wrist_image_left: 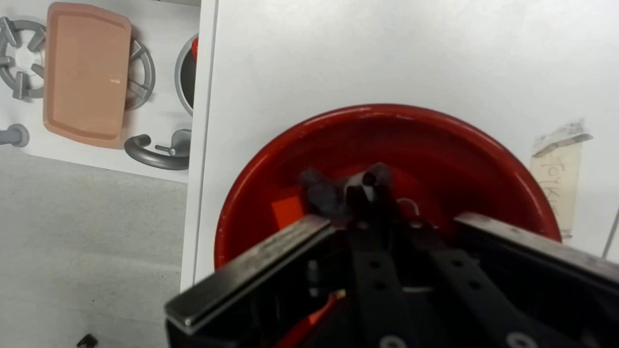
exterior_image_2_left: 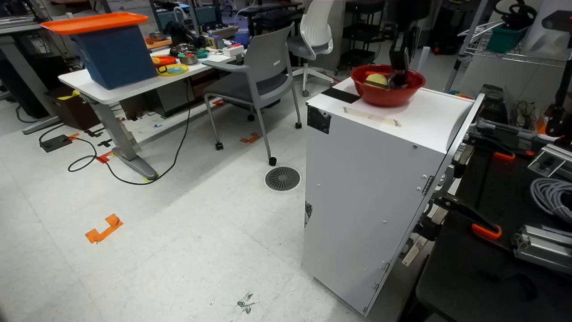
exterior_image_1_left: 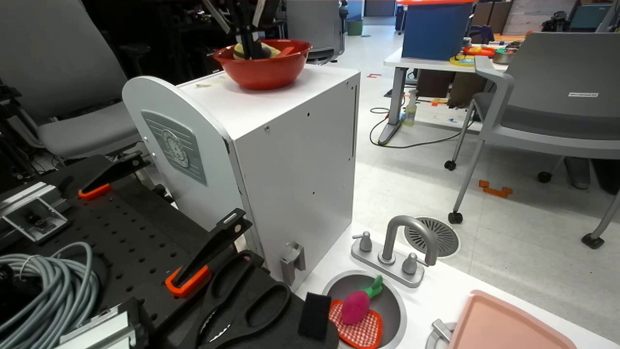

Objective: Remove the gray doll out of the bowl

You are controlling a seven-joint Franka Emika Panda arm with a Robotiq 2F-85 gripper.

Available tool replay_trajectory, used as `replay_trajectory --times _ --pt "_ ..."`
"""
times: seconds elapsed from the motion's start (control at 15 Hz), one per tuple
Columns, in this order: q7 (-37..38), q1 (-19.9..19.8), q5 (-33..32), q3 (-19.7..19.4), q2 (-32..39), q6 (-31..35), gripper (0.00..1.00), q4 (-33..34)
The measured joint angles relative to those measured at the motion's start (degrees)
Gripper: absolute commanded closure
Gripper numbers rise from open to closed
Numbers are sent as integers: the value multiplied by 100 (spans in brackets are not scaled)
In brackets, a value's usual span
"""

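In the wrist view, one red bowl [wrist_image_left: 435, 140] sits at lower centre; one pink tray [wrist_image_left: 89, 72] and two burners [wrist_image_left: 20, 86], upper left. An exterior view has two clamps [exterior_image_1_left: 211, 252], left.

The white worktop [exterior_image_1_left: 261, 107] is the flat upper face of a tall cabinet [exterior_image_2_left: 357, 201]. A glossy red bowl [exterior_image_1_left: 264, 76] stands upright on it, with a soft shadow beneath. In the wrist view, a band of bare white shows between its rim and the worktop's edge. On the bowl's opposite side, just beside it, a beige strip of tape [exterior_image_2_left: 372, 117] is stuck flat to the surface, bearing handwriting only partly legible. Near the bowl, toward one end, is a black rectangular patch [exterior_image_2_left: 340, 95]; whether it is a covering or an opening cannot be told.
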Motion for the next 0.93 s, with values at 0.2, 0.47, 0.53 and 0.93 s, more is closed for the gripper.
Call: replay_trajectory --times 0.2,0.47,0.53,0.93 --pt "0 0 0 0 0 1 99 5" --pt "0 0 0 0 -28 10 99 12" --pt "5 0 0 0 -62 16 99 10" --pt "377 -43 2 -74 -786 392 99 -297"
